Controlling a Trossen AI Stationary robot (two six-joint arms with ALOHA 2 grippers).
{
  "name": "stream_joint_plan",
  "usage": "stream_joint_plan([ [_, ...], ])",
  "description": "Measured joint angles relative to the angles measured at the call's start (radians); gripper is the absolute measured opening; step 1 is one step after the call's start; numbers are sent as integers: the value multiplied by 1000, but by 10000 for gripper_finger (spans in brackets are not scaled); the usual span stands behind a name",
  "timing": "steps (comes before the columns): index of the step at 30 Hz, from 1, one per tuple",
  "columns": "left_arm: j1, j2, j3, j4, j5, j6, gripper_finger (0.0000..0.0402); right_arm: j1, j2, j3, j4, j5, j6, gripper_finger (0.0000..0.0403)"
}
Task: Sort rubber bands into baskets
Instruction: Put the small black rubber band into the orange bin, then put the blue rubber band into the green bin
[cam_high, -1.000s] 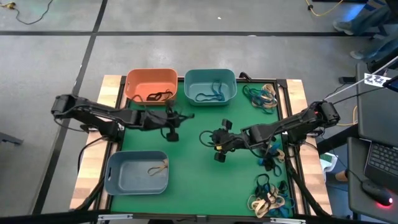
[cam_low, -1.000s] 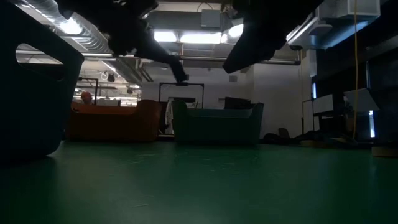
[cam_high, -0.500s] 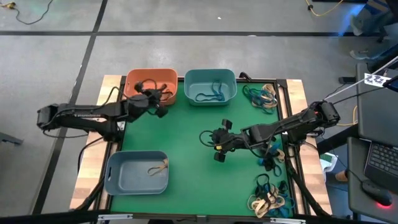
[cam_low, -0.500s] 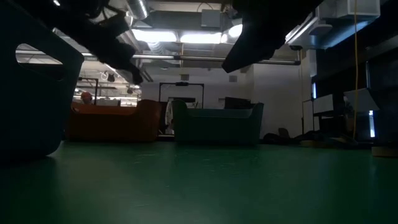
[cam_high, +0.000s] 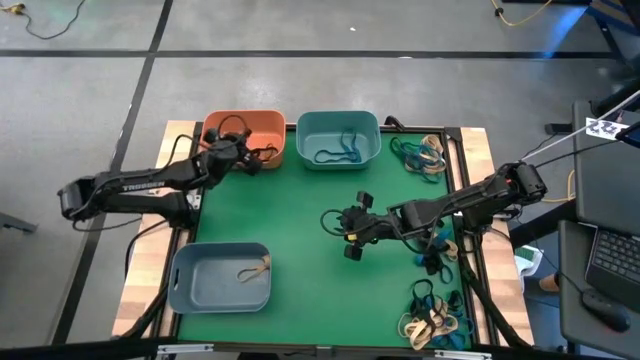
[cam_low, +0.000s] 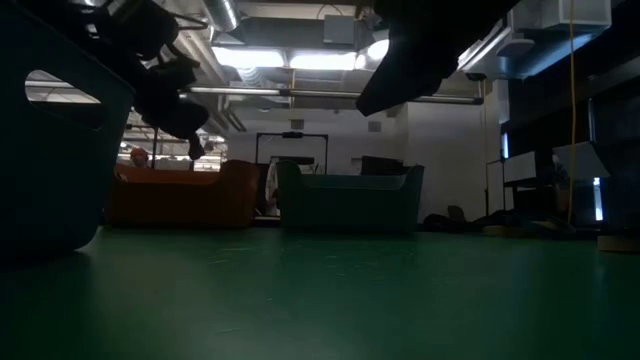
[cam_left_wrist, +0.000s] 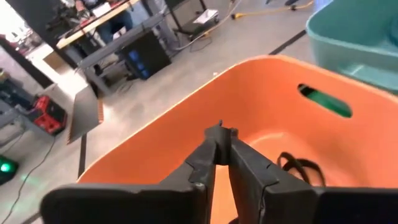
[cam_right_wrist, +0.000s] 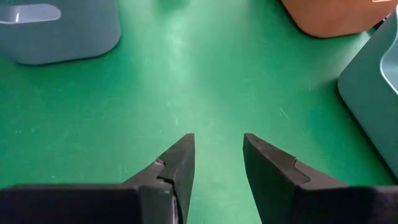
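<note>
The left hand (cam_left_wrist: 222, 134) hangs over the orange basket (cam_high: 243, 128), fingers nearly together and holding a black rubber band; black rubber bands (cam_left_wrist: 298, 169) lie inside. The right hand (cam_right_wrist: 217, 155) waits with fingers apart, empty, above the middle of the green surface (cam_high: 300, 250).

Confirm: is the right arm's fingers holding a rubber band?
No. In the right wrist view the right gripper has its fingers apart with only bare green mat between them.

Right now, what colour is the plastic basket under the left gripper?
Orange. The shallow orange plastic basket shows best in the left wrist view, beneath the left gripper.
</note>
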Motion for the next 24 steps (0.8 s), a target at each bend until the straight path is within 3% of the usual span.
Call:
stream_joint_plan([
  [10,29,0,0,-95,4,-89,120,0,0,0,2,0,0,138],
  [12,29,0,0,-95,45,-117,131,0,0,0,2,-1,0,138],
  [17,29,0,0,-94,215,-115,140,0,0,0,2,-1,0,138],
  [24,29,0,0,-91,224,-114,141,0,0,0,2,-1,0,138],
])
